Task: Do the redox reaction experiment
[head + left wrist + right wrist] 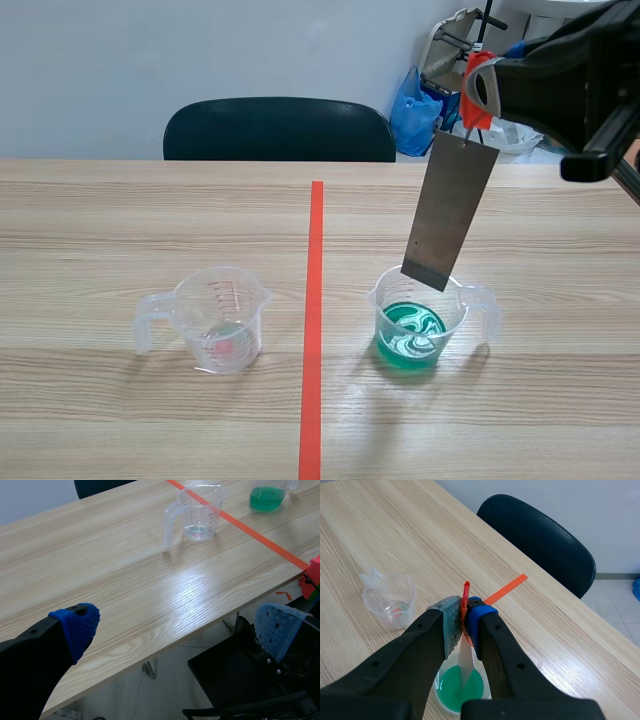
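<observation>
Light is bright, soft and even across the pale wooden surface [150,220], falling mostly from above. Well ahead of the left gripper [178,627], a broad white sheen of glare washes out the wood grain. It stops short of the clear measuring cup [197,515], which throws only a faint, short shadow beside its handle. The cup of green liquid [420,325] shows white glints on the liquid and tints the surface beneath it green. The metal strip [450,210] above it looks dull grey, without glare. The right gripper [465,625] is dark, with the inner sides of its fingers in shade.
</observation>
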Controlling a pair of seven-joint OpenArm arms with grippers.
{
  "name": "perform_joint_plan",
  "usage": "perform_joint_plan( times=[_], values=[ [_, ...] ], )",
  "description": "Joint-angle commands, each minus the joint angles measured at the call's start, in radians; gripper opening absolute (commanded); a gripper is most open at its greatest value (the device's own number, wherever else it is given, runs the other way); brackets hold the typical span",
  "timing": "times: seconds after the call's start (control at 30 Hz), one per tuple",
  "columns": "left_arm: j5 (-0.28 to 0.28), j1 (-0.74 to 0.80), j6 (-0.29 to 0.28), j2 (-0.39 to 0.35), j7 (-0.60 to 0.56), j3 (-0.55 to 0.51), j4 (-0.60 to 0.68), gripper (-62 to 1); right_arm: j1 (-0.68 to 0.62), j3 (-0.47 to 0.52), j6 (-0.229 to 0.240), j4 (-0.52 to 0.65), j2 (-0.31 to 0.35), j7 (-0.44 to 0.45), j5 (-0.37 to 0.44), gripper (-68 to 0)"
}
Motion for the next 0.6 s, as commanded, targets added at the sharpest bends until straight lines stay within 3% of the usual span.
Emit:
perform_joint_plan(
  times=[0.0, 0.57],
  values=[
    [-0.002, 0.001, -0.002, 0.008, -0.018, -0.003, 0.011, 1.4, 0.01, 0.011, -0.006, 0.014, 0.013, 0.016, 0.015, -66.9],
    [-0.002, 0.001, -0.002, 0.008, -0.018, -0.004, 0.011, 1.4, 0.01, 0.011, -0.006, 0.014, 0.013, 0.02, 0.015, -66.9]
  ],
)
